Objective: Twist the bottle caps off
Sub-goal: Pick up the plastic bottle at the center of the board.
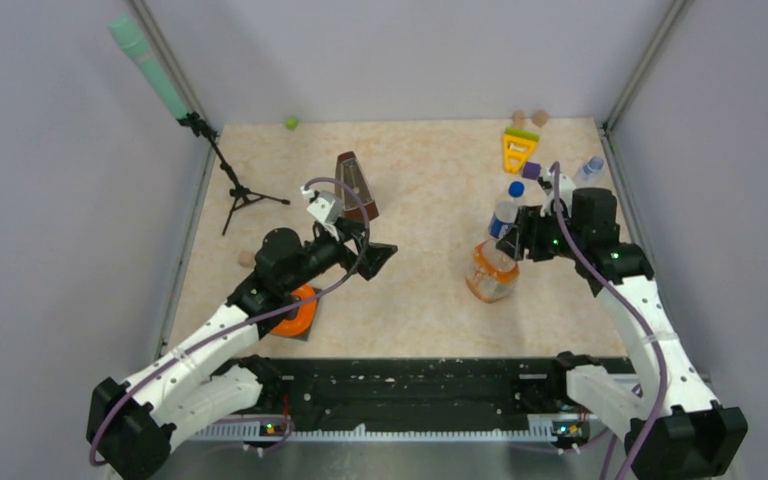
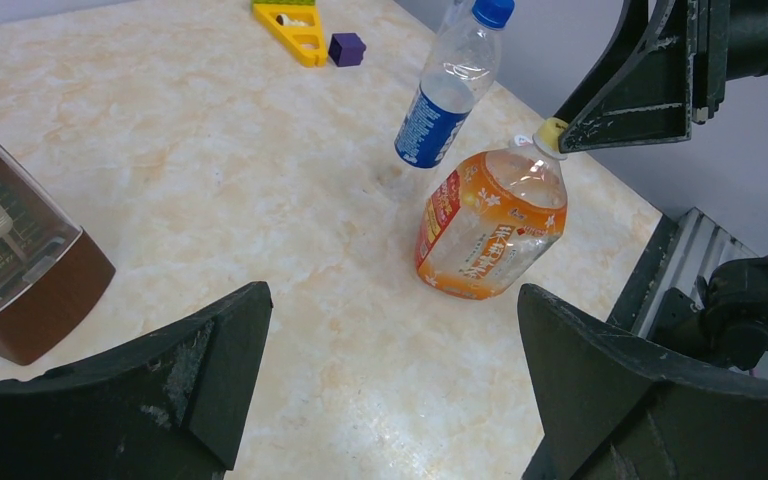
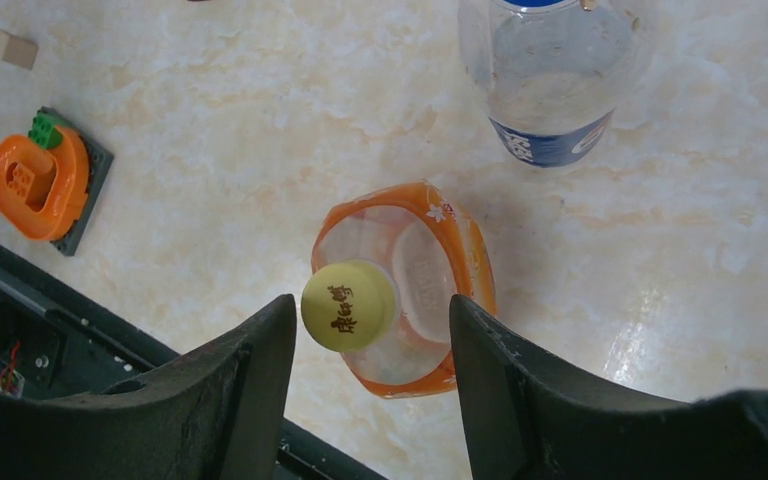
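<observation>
The squat orange-tinted bottle [image 1: 490, 278] stands upright right of centre, its yellow cap [image 3: 348, 305] on. My right gripper [image 3: 371, 310] hangs over it, open, fingers either side of the cap. The left finger is almost against the cap, and a gap shows at the right finger. Just behind stands the slim blue-labelled bottle [image 1: 505, 213] with its blue cap [image 1: 516, 188] on. A third clear bottle [image 1: 588, 168] stands near the right wall. My left gripper [image 2: 392, 300] is wide open and empty, above bare table, well left of the bottles.
A brown metronome [image 1: 355, 185] stands mid-table beside my left gripper. A microphone stand [image 1: 235, 190] is at back left, and an orange toy on a dark plate [image 1: 298, 312] under the left arm. A yellow toy [image 1: 518, 148] and purple block [image 1: 531, 170] lie behind the bottles.
</observation>
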Controlling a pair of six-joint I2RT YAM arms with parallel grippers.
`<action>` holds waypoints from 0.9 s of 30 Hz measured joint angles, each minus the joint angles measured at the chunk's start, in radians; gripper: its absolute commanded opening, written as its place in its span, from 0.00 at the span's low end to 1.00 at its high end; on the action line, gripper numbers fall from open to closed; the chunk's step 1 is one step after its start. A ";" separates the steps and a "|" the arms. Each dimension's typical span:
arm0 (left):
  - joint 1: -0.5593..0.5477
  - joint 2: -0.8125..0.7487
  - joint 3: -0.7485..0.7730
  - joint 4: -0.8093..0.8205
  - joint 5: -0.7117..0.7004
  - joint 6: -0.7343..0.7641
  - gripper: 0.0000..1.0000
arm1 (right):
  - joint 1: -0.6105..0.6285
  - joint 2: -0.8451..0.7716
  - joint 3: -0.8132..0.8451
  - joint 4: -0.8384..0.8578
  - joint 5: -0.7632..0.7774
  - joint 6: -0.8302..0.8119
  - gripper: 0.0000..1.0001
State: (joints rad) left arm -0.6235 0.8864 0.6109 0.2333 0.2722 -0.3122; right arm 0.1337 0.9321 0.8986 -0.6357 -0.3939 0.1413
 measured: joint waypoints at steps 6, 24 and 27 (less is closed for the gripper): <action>0.000 0.000 0.000 0.000 0.001 0.000 0.98 | 0.003 0.022 0.000 0.024 -0.043 0.000 0.53; 0.000 0.000 0.000 0.000 0.004 0.000 0.98 | 0.063 0.059 -0.001 0.043 -0.025 -0.009 0.45; 0.000 0.000 0.000 0.000 0.005 0.000 0.98 | 0.068 0.059 -0.001 0.042 -0.014 -0.010 0.40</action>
State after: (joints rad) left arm -0.6235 0.8867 0.6109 0.2337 0.2775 -0.3122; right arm 0.2016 0.9909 0.8978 -0.5934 -0.4080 0.1310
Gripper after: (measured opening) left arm 0.980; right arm 0.451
